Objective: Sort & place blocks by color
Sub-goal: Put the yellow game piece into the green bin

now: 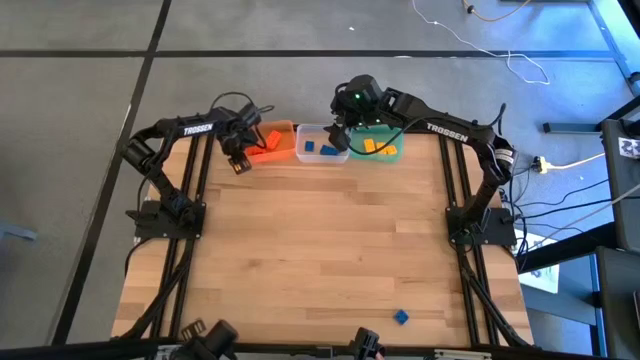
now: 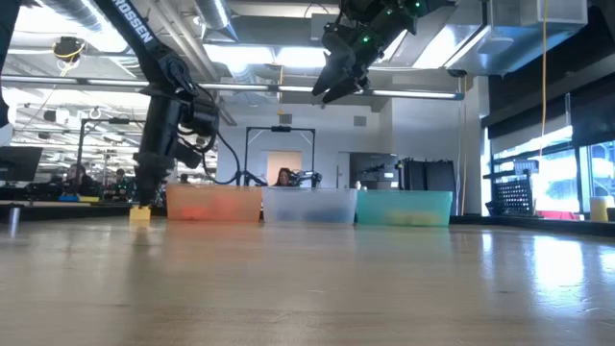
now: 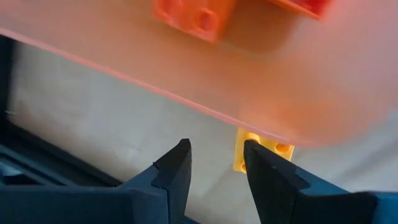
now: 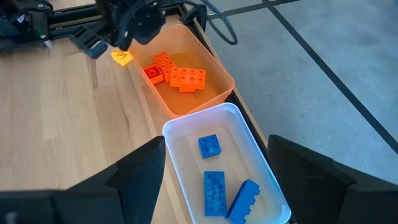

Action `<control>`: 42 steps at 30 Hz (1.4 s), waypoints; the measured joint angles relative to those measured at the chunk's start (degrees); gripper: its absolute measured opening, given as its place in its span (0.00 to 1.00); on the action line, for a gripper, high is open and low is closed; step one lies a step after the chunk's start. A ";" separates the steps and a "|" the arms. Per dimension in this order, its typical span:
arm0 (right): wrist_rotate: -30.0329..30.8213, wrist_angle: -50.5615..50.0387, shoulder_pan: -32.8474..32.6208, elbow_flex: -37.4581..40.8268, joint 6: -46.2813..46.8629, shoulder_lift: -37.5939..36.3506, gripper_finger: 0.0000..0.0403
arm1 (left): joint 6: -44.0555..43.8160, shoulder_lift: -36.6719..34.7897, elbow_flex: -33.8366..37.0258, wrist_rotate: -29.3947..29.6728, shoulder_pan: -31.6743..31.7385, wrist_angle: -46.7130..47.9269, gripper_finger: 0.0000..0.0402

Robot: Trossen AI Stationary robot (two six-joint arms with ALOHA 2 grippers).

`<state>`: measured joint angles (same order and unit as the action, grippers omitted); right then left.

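Three tubs stand in a row at the far edge. The orange tub (image 4: 186,102) holds orange blocks (image 4: 179,73), the clear tub (image 4: 249,155) holds blue blocks (image 4: 214,186), and the green tub (image 1: 385,152) holds yellow ones. My left gripper (image 3: 216,155) points down, open, at the orange tub's left side, with bare table between its fingers. A yellow block (image 3: 273,148) lies flat on the table just outside one finger (image 3: 264,177). My right gripper (image 4: 214,155) hangs open high above the clear tub. One blue block (image 1: 401,317) lies alone near the table's near edge. My left gripper stands with the outer side of one finger against or just beside the yellow block (image 4: 122,57). I cannot tell whether it touches. The block rests on the table beside the orange tub's wall (image 3: 186,93).
The wide wooden table top (image 1: 320,250) lies between the tub row and the near edge. Black frame rails (image 1: 190,200) run along the left and right sides. Cables lie on the floor beyond the table's far right.
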<state>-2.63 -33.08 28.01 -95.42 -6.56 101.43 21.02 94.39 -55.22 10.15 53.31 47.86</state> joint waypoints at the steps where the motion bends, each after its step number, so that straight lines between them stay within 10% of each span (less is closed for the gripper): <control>1: 0.00 0.00 0.00 0.00 -0.01 0.00 0.70 | -0.65 0.00 0.00 -0.93 -0.38 0.78 0.35; 42: 0.00 -1.13 0.00 0.00 0.05 0.00 0.70 | -10.39 -4.46 6.01 -7.38 -10.24 0.35 0.35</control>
<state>-2.63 -34.21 28.01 -95.42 -6.50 101.43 10.63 89.93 -49.21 2.76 43.07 48.21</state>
